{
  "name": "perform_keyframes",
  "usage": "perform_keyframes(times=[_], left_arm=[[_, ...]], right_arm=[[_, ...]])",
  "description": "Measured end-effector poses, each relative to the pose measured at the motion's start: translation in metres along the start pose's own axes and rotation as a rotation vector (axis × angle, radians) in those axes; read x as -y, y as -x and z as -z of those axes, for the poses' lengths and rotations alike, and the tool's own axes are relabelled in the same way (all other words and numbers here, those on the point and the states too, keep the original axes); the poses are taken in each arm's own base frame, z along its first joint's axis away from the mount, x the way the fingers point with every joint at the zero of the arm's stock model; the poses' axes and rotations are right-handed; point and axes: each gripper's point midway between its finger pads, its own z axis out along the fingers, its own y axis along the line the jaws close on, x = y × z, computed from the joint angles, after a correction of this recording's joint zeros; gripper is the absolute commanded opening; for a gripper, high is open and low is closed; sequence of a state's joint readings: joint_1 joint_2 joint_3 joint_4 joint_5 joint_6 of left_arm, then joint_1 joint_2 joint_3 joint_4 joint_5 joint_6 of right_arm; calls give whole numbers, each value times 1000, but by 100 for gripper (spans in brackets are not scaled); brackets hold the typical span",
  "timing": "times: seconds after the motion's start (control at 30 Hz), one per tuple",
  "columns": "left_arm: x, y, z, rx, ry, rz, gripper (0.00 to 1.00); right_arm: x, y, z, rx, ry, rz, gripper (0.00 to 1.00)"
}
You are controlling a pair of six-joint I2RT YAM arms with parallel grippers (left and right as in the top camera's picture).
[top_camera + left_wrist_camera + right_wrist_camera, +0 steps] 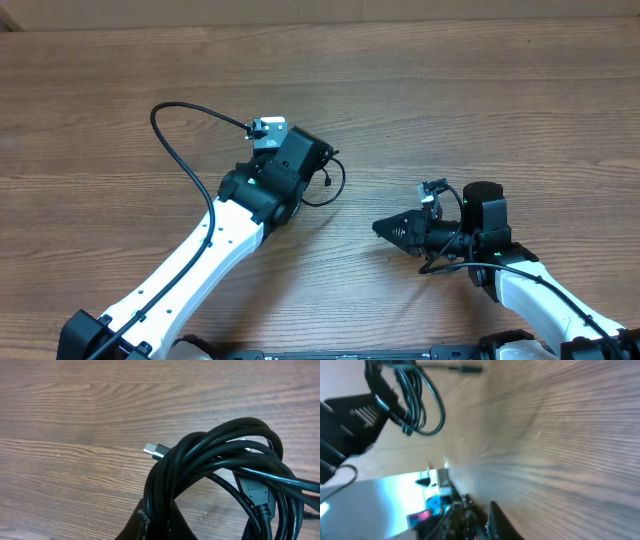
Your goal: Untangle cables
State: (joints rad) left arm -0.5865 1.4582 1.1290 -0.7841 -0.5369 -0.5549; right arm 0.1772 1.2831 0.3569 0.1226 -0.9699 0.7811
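Brown wood-grain table (450, 90) with the left pincer (322, 158) clamped on a coiled bunch of thin black cables (162, 477) near the middle. Right pincer (385, 227) sits apart from them, slightly parted.

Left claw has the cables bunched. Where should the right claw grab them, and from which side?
Take the open loop of the cables that bulges out of the left claw toward the right claw. Probably come in straight from the right arm's side: that loop hangs clear of the holding claw, while the strands at the pinch are packed tight.
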Motion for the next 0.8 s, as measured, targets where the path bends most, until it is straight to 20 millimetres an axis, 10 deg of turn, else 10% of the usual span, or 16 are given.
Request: perform_keyframes(times=[0.37,0.8], left_arm=[[27,-13,2,-77,-157,-27,4],[62,-25,13,-142,-350,-86,4]], right_arm=[[-21,-4,-23,17,12,13,63],[44,-2,-31,238,-356,-185,56]])
